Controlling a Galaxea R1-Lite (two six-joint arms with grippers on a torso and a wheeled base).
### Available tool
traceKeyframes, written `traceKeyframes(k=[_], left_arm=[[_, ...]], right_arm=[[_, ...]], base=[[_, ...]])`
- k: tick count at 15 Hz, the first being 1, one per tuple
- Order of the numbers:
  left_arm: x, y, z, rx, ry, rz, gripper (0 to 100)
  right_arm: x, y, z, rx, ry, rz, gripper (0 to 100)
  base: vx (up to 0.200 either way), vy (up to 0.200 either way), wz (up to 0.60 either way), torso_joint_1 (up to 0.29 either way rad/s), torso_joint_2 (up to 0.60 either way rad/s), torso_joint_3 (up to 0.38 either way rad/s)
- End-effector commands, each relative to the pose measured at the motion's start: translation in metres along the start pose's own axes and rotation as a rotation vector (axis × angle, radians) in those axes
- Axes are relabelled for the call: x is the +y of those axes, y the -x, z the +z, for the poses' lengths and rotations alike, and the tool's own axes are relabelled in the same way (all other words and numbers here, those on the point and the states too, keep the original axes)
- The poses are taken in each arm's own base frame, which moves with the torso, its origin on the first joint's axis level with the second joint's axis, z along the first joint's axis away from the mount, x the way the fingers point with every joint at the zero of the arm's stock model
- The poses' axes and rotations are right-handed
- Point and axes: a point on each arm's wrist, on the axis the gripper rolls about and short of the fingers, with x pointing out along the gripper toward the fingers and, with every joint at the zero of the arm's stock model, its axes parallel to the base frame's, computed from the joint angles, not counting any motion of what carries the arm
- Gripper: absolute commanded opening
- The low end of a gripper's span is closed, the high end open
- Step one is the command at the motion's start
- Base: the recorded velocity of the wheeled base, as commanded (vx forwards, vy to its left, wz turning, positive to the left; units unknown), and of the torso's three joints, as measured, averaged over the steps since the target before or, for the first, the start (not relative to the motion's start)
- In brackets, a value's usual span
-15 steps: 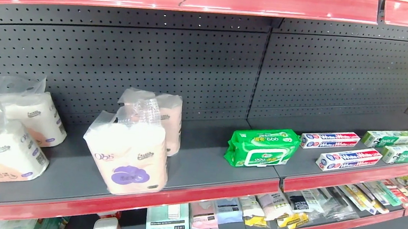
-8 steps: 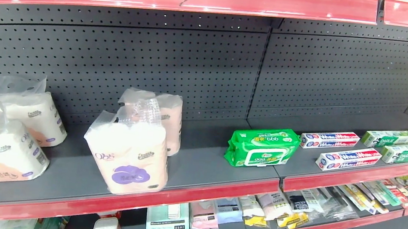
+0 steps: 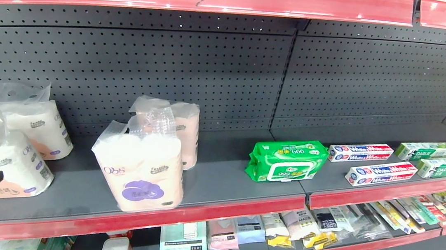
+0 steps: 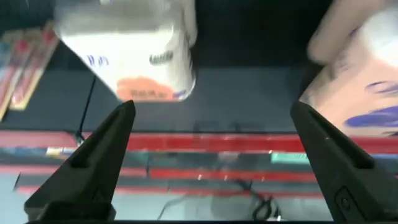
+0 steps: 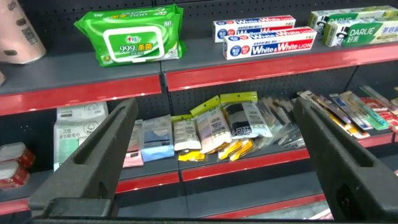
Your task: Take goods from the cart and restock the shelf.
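Facing grey pegboard shelf (image 3: 221, 183), red-edged.

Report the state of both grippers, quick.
Left gripper: open, holding nothing.
Right gripper: open, holding nothing.

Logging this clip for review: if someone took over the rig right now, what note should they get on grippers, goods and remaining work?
Left gripper: open, holding nothing, in front of the shelf's left end near the tissue packs.
Right gripper: open, holding nothing, facing the shelving below the green wipes pack.
On the shelf: tissue packs at left, wipes in the middle, toothpaste boxes at right.
Done: those goods stand shelved.
Left: with nothing in hand, the next step is probably reaching in to the front-left tissue pack with the left gripper.
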Motion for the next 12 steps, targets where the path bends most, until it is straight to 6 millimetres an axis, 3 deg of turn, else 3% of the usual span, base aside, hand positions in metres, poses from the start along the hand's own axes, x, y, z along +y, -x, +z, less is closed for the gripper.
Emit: traceKeyframes(k=[1, 6, 9, 12], left_arm=[[-0.001, -0.048, -0.01, 0.23, -0.02, 0.033, 100], [-0.01, -0.071, -0.02, 0.349, -0.061, -0.014, 100], [-0.016, -0.095, -0.02, 0.341, -0.068, -0.028, 100], [-0.021, -0.102, -0.026, 0.35, -0.082, -0.048, 100]], right_arm=[[0.0, 0.0, 0.0, 0.001, 0.0, 0.0, 100], [0.0, 0.0, 0.0, 0.001, 0.0, 0.0, 100], [0.0, 0.0, 0.0, 0.002, 0.0, 0.0, 100], [0.0, 0.0, 0.0, 0.001, 0.0, 0.0, 100]], base=[[0.0, 0.0, 0.0, 0.0, 0.0, 0.0], [0.0, 0.0, 0.0, 0.0, 0.0, 0.0], [0.0, 0.0, 0.0, 0.0, 0.0, 0.0], [0.0, 0.0, 0.0, 0.0, 0.0, 0.0]])
